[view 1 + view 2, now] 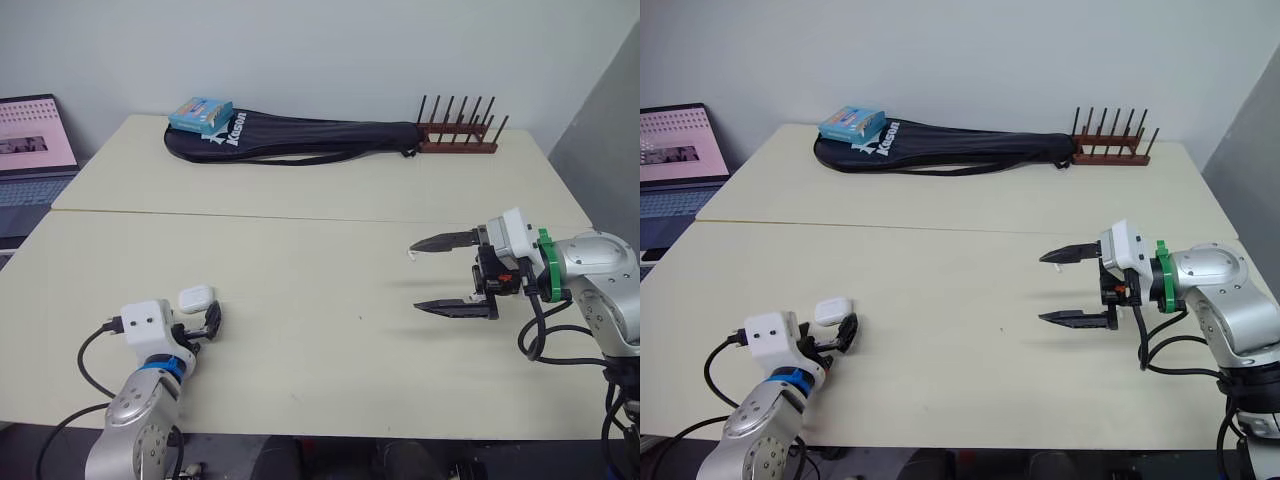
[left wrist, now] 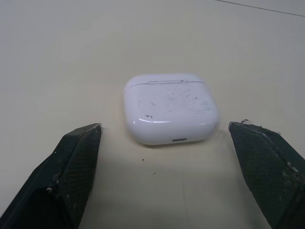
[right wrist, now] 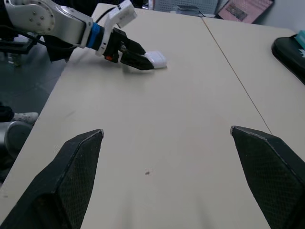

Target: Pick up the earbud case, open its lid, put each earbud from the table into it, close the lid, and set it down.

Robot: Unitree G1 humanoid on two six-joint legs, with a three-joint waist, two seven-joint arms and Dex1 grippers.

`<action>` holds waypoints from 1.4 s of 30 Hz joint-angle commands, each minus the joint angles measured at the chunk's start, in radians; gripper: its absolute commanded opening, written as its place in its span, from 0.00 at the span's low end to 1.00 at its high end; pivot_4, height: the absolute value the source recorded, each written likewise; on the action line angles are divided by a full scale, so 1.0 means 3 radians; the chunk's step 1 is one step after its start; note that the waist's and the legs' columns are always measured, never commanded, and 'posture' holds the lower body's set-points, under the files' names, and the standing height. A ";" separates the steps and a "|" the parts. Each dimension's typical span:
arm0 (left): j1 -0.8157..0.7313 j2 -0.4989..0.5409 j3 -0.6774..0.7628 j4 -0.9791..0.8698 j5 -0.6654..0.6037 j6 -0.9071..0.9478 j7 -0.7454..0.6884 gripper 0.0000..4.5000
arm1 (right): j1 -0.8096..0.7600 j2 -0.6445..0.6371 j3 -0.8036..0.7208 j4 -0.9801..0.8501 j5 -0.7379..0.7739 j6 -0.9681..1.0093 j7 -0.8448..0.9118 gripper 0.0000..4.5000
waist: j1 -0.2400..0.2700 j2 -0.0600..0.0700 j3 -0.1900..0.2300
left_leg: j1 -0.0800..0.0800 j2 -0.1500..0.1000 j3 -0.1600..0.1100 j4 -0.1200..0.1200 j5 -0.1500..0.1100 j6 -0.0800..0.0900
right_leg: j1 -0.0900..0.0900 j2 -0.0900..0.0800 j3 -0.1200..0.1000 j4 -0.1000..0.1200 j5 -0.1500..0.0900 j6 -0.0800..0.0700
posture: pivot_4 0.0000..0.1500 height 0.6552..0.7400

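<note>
Barely begun — the case [image 1: 195,297] lies shut on the worktop [image 1: 300,340] at lower left, ungripped, just ahead of the wide-open left claw [image 1: 207,322]; right claw [image 1: 415,277], mid-right, gapes empty.

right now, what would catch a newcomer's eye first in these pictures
A white earbud case, lid shut, lies at the near left of the table, just ahead of the open left pincer, untouched. The right pincer hovers open over the right side. A long black racket bag with a blue box on it lies at the far edge.
</note>
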 commanded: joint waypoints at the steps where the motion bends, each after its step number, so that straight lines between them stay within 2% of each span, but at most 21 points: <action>1: -0.0145 0.0044 -0.0012 0.0196 0.0008 0.0202 0.0049 1.00 | -0.0129 0.0028 0.0008 -0.0063 0.0066 0.0013 0.0077 0.99 | 0.0004 0.0003 -0.0002 | 0.0000 0.0000 0.0000 0.0000 0.0000 0.0000 | 0.0000 0.0000 0.0000 0.0000 0.0000 0.0000 | 1.00 0.63; 9: -0.0454 0.0171 -0.0086 0.0382 0.0000 0.0594 0.0025 1.00 | -0.0203 0.0046 0.0036 -0.0020 0.0036 0.0017 0.0147 0.99 | 0.0006 0.0016 -0.0009 | 0.0003 -0.0001 -0.0002 0.0000 0.0000 0.0000 | 0.0003 0.0000 -0.0001 0.0002 0.0000 0.0000 | 1.00 0.63; 12: -0.0460 0.0204 -0.0126 0.0357 -0.0013 0.0733 -0.0005 0.87 | -0.0203 0.0043 0.0031 -0.0029 0.0040 0.0025 0.0153 1.00 | 0.0006 0.0022 -0.0013 | 0.0003 -0.0001 -0.0003 0.0000 0.0000 0.0000 | 0.0004 0.0000 -0.0002 0.0002 0.0000 0.0000 | 1.00 0.63; 16: -0.0407 0.0226 -0.0159 0.0282 -0.0008 0.0866 0.0001 0.63 | -0.0196 0.0041 0.0016 -0.0062 0.0050 0.0046 0.0140 1.00 | 0.0006 0.0025 -0.0015 | 0.0003 -0.0002 -0.0002 0.0000 0.0000 0.0000 | 0.0004 -0.0002 0.0000 0.0000 0.0000 0.0000 | 1.00 0.63; 20: -0.0285 0.0215 -0.0186 0.0127 -0.0012 0.0999 0.0020 0.63 | -0.0181 0.0044 0.0003 -0.0085 0.0053 0.0053 0.0116 1.00 | 0.0000 0.0027 -0.0015 | 0.0002 -0.0002 0.0001 -0.0001 0.0000 0.0000 | 0.0004 -0.0002 0.0002 -0.0005 0.0000 0.0001 | 1.00 0.63; 24: -0.0252 0.0254 -0.0232 0.0125 -0.0011 0.0864 -0.0103 0.63 | -0.0154 0.0046 -0.0003 -0.0110 0.0040 0.0056 0.0074 1.00 | 0.0000 0.0028 -0.0016 | 0.0000 -0.0002 0.0003 -0.0004 0.0000 0.0000 | 0.0004 -0.0004 0.0004 -0.0015 0.0000 0.0001 | 1.00 0.63; 27: -0.0231 0.0410 -0.0493 0.0013 0.0076 0.0323 -0.0539 0.63 | -0.0104 0.0004 -0.0023 -0.0160 0.0033 0.0209 -0.0076 1.00 | 0.0003 0.0028 -0.0016 | -0.0004 -0.0002 0.0002 -0.0004 0.0000 -0.0001 | 0.0003 -0.0005 0.0002 -0.0019 0.0000 0.0001 | 1.00 0.63; 30: -0.0192 0.0659 -0.1005 -0.0125 0.0241 -0.0667 -0.1373 0.63 | 0.0038 -0.0144 -0.0036 -0.0287 0.0062 0.0646 -0.0285 1.00 | 0.0037 0.0027 -0.0015 | -0.0017 -0.0002 -0.0004 -0.0003 0.0000 -0.0001 | -0.0001 -0.0009 -0.0005 -0.0026 0.0001 0.0000 | 1.00 0.63; 32: -0.0247 0.0702 -0.1328 -0.0059 0.0267 -0.1071 -0.1799 0.63 | 0.0151 -0.0212 -0.0085 -0.0455 0.0236 0.1092 -0.0467 1.00 | 0.0048 0.0026 -0.0014 | -0.0026 -0.0001 -0.0005 -0.0001 0.0000 -0.0001 | -0.0005 -0.0014 -0.0006 -0.0031 0.0001 -0.0001 | 1.00 0.63; 36: -0.0423 0.0744 -0.1806 0.0221 0.0474 -0.1765 -0.2319 0.63 | 0.0259 -0.0153 -0.0232 -0.0777 0.0769 0.1975 -0.0910 1.00 | 0.0027 0.0028 -0.0014 | -0.0026 -0.0003 0.0000 -0.0006 0.0000 0.0000 | -0.0006 -0.0009 -0.0002 -0.0040 0.0003 -0.0002 | 1.00 0.63; 42: -0.0745 0.0651 -0.2068 0.0605 0.0643 -0.2543 -0.2612 0.63 | 0.0317 -0.0001 -0.0313 -0.0915 0.1303 0.2782 -0.1428 1.00 | -0.0003 0.0028 -0.0014 | -0.0027 0.0002 -0.0004 -0.0010 0.0000 0.0001 | -0.0008 0.0001 -0.0005 -0.0041 0.0003 -0.0002 | 1.00 0.63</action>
